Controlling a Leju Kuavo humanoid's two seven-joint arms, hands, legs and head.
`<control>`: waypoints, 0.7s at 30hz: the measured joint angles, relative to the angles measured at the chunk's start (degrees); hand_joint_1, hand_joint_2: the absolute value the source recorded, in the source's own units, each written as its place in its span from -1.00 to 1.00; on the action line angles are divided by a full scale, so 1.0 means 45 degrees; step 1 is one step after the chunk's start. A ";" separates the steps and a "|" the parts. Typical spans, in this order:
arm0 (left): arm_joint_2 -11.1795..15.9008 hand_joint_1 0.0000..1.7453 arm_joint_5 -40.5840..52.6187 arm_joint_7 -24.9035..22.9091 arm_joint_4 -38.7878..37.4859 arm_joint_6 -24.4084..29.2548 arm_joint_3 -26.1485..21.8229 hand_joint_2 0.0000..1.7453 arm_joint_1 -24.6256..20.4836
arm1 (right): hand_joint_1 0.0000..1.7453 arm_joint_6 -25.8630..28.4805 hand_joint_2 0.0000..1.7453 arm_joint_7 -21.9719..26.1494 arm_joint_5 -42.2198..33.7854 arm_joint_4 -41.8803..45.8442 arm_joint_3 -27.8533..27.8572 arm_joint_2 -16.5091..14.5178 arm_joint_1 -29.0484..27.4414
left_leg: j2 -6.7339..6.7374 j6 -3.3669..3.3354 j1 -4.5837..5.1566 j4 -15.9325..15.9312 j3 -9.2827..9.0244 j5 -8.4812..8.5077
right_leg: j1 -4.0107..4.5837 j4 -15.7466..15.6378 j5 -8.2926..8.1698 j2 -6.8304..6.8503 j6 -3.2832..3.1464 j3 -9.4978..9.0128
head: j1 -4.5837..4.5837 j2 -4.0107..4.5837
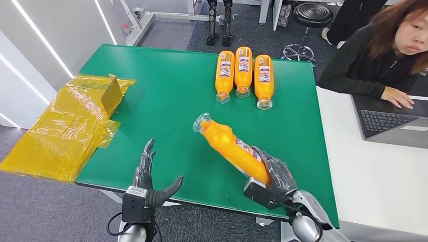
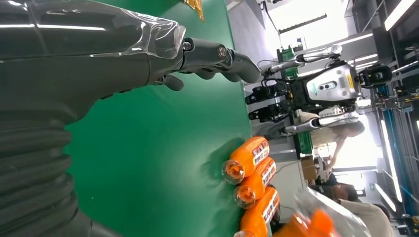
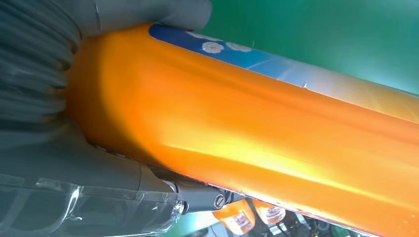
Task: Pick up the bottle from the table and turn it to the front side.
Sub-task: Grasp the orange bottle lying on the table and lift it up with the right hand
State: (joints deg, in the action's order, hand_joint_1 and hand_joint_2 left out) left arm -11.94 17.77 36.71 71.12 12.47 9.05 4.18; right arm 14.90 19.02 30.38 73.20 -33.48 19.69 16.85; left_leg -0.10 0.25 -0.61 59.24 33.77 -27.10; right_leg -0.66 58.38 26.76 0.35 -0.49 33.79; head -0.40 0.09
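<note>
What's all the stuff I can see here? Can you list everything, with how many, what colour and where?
held bottle: one, orange with a clear cap, lifted at a tilt over the near right part of the table
lying bottles: three, orange with labels, side by side at the table's far edge, caps toward the robot
table: one, green top, centre
wrapped bundle: one, yellow film, at the table's left edge
white desk: one, right of the green table
laptop: one, grey, on the white desk
person: one, dark top, seated at the laptop
stool: one, black, behind the table
left hand: holds nothing, fingers apart, near edge
right hand: grips the held bottle's base
</note>
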 joint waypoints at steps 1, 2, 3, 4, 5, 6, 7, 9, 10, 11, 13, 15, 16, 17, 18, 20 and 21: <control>0.0012 -1.00 0.0005 0.0016 -0.0007 0.0018 0.0001 1.00 -0.0039 | 1.00 0.0202 1.00 0.0255 -0.0067 0.0319 0.0217 0.0008 -0.0555 | -0.0007 -0.0001 0.0000 0.0000 0.0004 -0.0001 | -0.0001 -0.0001 0.0002 0.0006 0.0003 -0.0001 | 0.0000 0.0000; 0.0028 -1.00 0.0005 0.0045 -0.0021 0.0054 0.0002 1.00 -0.0084 | 1.00 0.0407 1.00 0.0513 -0.0075 0.0637 0.0410 0.0004 -0.1108 | -0.0012 -0.0002 0.0000 0.0000 0.0007 -0.0003 | -0.0001 0.0000 0.0003 0.0010 0.0004 -0.0001 | 0.0000 0.0000; 0.0045 -1.00 0.0004 0.0082 -0.0041 0.0100 0.0004 1.00 -0.0142 | 1.00 0.0613 1.00 0.0747 0.0008 0.0947 0.0563 -0.0033 -0.1645 | -0.0013 -0.0003 0.0000 -0.0001 0.0011 -0.0005 | -0.0001 0.0000 0.0004 0.0011 0.0005 -0.0001 | -0.0001 0.0000; 0.0064 -1.00 0.0002 0.0123 -0.0069 0.0145 0.0004 1.00 -0.0210 | 1.00 0.0809 1.00 0.0928 0.0186 0.1210 0.0662 -0.0106 -0.2110 | -0.0011 -0.0003 -0.0001 -0.0003 0.0014 -0.0007 | 0.0000 0.0001 0.0004 0.0011 0.0005 0.0000 | -0.0002 0.0000; 0.0081 -1.00 0.0001 0.0165 -0.0101 0.0180 0.0004 1.00 -0.0287 | 1.00 0.0975 1.00 0.1049 0.0421 0.1416 0.0714 -0.0222 -0.2500 | -0.0004 -0.0004 -0.0002 -0.0004 0.0015 -0.0010 | 0.0000 0.0002 0.0005 0.0005 0.0004 0.0002 | -0.0002 0.0000; 0.0097 -1.00 -0.0006 0.0193 -0.0130 0.0191 0.0004 1.00 -0.0374 | 1.00 0.1099 1.00 0.1105 0.0676 0.1559 0.0726 -0.0389 -0.2814 | 0.0006 -0.0003 -0.0002 -0.0006 0.0014 -0.0011 | 0.0001 0.0004 0.0005 -0.0003 0.0004 0.0005 | -0.0001 0.0000; 0.0109 -1.00 -0.0039 0.0210 -0.0151 0.0151 0.0004 1.00 -0.0460 | 1.00 0.1174 1.00 0.1113 0.0899 0.1640 0.0709 -0.0598 -0.3032 | 0.0016 -0.0003 -0.0003 -0.0007 0.0013 -0.0012 | 0.0001 0.0005 0.0005 -0.0012 0.0003 0.0008 | 0.0000 0.0000; 0.0125 -1.00 -0.0207 0.0174 -0.0169 -0.0090 0.0004 1.00 -0.0632 | 1.00 0.1204 1.00 0.1087 0.1143 0.1703 0.0631 -0.1079 -0.3256 | 0.0027 -0.0002 -0.0003 -0.0008 0.0008 -0.0010 | 0.0001 0.0009 0.0006 -0.0022 0.0002 0.0014 | 0.0002 0.0000; 0.0133 -1.00 -0.0342 0.0128 -0.0170 -0.0288 0.0005 1.00 -0.0708 | 1.00 0.1189 1.00 0.1077 0.1178 0.1704 0.0580 -0.1306 -0.3287 | 0.0027 0.0002 -0.0003 -0.0008 0.0006 -0.0007 | 0.0001 0.0010 0.0006 -0.0021 0.0001 0.0015 | 0.0001 0.0000; 0.0144 -1.00 -0.0506 0.0061 -0.0170 -0.0519 0.0007 1.00 -0.0780 | 1.00 0.1165 1.00 0.1068 0.1186 0.1690 0.0531 -0.1499 -0.3294 | 0.0027 0.0005 -0.0004 -0.0008 0.0005 -0.0003 | 0.0002 0.0011 0.0005 -0.0020 -0.0001 0.0015 | 0.0001 0.0000; 0.0176 -1.00 -0.0912 -0.0067 -0.0170 -0.1043 0.0018 1.00 -0.0926 | 1.00 0.1116 1.00 0.1072 0.1172 0.1630 0.0444 -0.1820 -0.3293 | 0.0027 0.0010 -0.0004 -0.0008 0.0004 0.0004 | 0.0002 0.0014 0.0003 -0.0018 -0.0003 0.0014 | 0.0003 0.0000; 0.0228 -1.00 -0.1390 -0.0181 -0.0171 -0.1595 0.0058 1.00 -0.1134 | 1.00 0.1078 1.00 0.1110 0.1143 0.1540 0.0349 -0.2090 -0.3294 | 0.0026 0.0010 -0.0004 -0.0008 0.0004 0.0007 | 0.0002 0.0015 0.0000 -0.0018 -0.0006 0.0012 | 0.0003 0.0000; 0.0260 -1.00 -0.1632 -0.0243 -0.0176 -0.1855 0.0103 1.00 -0.1257 | 1.00 0.1068 1.00 0.1139 0.1134 0.1492 0.0290 -0.2213 -0.3295 | 0.0026 0.0011 -0.0004 -0.0008 0.0004 0.0008 | 0.0002 0.0015 -0.0001 -0.0018 -0.0006 0.0011 | 0.0001 0.0000; 0.0298 -1.00 -0.1860 -0.0310 -0.0186 -0.2082 0.0159 1.00 -0.1384 | 1.00 0.1062 1.00 0.1173 0.1135 0.1447 0.0229 -0.2327 -0.3299 | 0.0025 0.0012 -0.0003 -0.0007 0.0005 0.0009 | 0.0001 0.0015 -0.0002 -0.0018 -0.0007 0.0010 | 0.0000 0.0000; 0.0332 -1.00 -0.2041 -0.0382 -0.0197 -0.2255 0.0211 1.00 -0.1493 | 1.00 0.1061 1.00 0.1202 0.1141 0.1408 0.0173 -0.2424 -0.3305 | 0.0025 0.0013 -0.0002 -0.0007 0.0005 0.0009 | 0.0001 0.0015 -0.0003 -0.0019 -0.0008 0.0010 | 0.0000 0.0000; 0.0414 -1.00 -0.2227 -0.0595 -0.0212 -0.2435 0.0299 1.00 -0.1650 | 1.00 0.1087 1.00 0.1222 0.1201 0.1344 0.0088 -0.2580 -0.3331 | 0.0026 0.0013 -0.0001 -0.0006 0.0005 0.0008 | -0.0001 0.0013 -0.0003 -0.0021 -0.0007 0.0010 | 0.0000 0.0000; 0.0458 -1.00 -0.2284 -0.0741 -0.0214 -0.2493 0.0335 1.00 -0.1690 | 1.00 0.1110 1.00 0.1209 0.1249 0.1317 0.0065 -0.2644 -0.3353 | 0.0026 0.0012 -0.0001 -0.0006 0.0005 0.0008 | -0.0001 0.0012 -0.0003 -0.0021 -0.0007 0.0010 | 0.0001 0.0000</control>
State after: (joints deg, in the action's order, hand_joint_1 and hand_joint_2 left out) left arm -9.88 7.49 33.38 70.16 1.26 10.56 -3.42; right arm 19.89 24.46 35.99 79.13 -33.18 7.79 1.76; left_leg 0.01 0.30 -0.61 59.21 33.79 -27.07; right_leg -0.67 58.43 26.75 0.25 -0.52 33.83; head -0.39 0.09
